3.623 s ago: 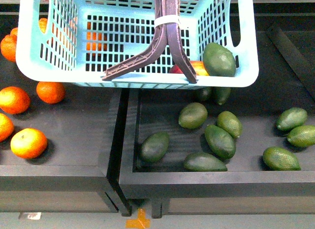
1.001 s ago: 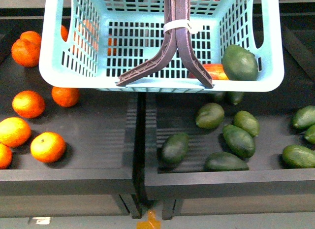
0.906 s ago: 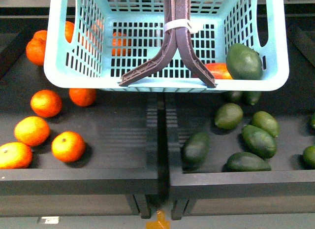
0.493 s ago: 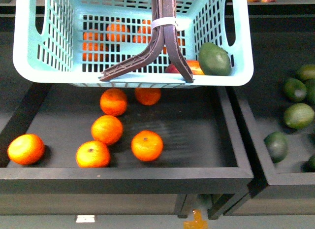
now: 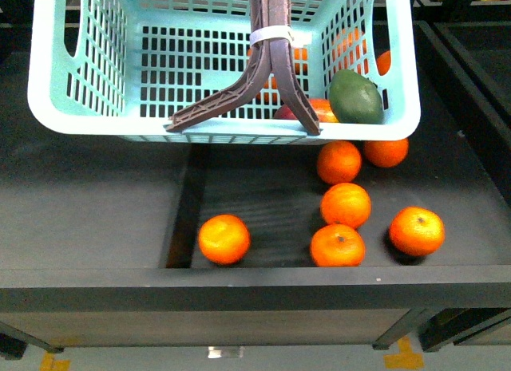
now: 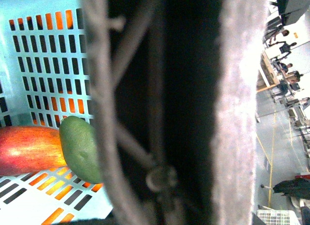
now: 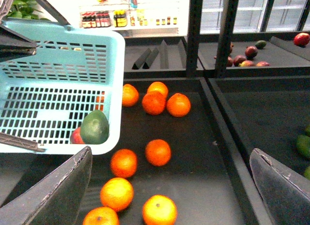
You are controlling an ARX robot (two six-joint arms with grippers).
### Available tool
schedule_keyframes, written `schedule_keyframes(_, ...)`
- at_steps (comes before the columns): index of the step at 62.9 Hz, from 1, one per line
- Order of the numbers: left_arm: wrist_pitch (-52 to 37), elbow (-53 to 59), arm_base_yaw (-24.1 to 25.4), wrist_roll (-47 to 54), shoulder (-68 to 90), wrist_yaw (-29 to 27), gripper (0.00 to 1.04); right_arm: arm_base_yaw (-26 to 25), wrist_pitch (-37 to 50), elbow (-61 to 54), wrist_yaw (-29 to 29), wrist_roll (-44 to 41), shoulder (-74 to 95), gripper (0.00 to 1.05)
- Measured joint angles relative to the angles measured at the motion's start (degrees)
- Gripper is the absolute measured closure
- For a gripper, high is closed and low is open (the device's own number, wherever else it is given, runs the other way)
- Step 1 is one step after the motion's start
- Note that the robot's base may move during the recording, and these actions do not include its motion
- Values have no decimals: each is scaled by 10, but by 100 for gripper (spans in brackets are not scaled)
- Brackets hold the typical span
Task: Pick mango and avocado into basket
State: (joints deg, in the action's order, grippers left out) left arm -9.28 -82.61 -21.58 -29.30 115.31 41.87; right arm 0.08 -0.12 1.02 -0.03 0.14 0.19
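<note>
— Black display trays [image 5: 96,227] across the lower frame of the front view; loose oranges [image 5: 345,204] scattered lower right; shop shelving far off in the right wrist view.

— And the basket [image 5: 80,116]?

— Fills the upper frame, above the trays; brown handles [image 5: 270,68] zip-tied at centre.

— Fruit?

— Avocado [image 5: 355,96] in the basket's right near corner, touching the mango [image 5: 319,109] just left of it; same pair touching in the left wrist view, avocado [image 6: 80,147] beside mango [image 6: 29,150].

— Grippers?

— Right gripper [image 7: 169,186] spread wide, holding nothing, fingers [image 7: 53,191] at the lower corners; left gripper closed on the handles, holding the basket.
</note>
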Motion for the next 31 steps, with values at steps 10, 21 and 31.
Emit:
schedule_keyframes(10, 0, 0, 0, 0, 0, 2, 93, 0, 0, 0, 0, 0, 0, 9)
schedule_keyframes(21, 0, 0, 6, -1, 0, 3, 93, 0, 0, 0, -4, 0, 0, 9)
schedule_keyframes(31, 0, 0, 13, 7, 0, -15, 93, 0, 0, 0, -2, 0, 0, 9)
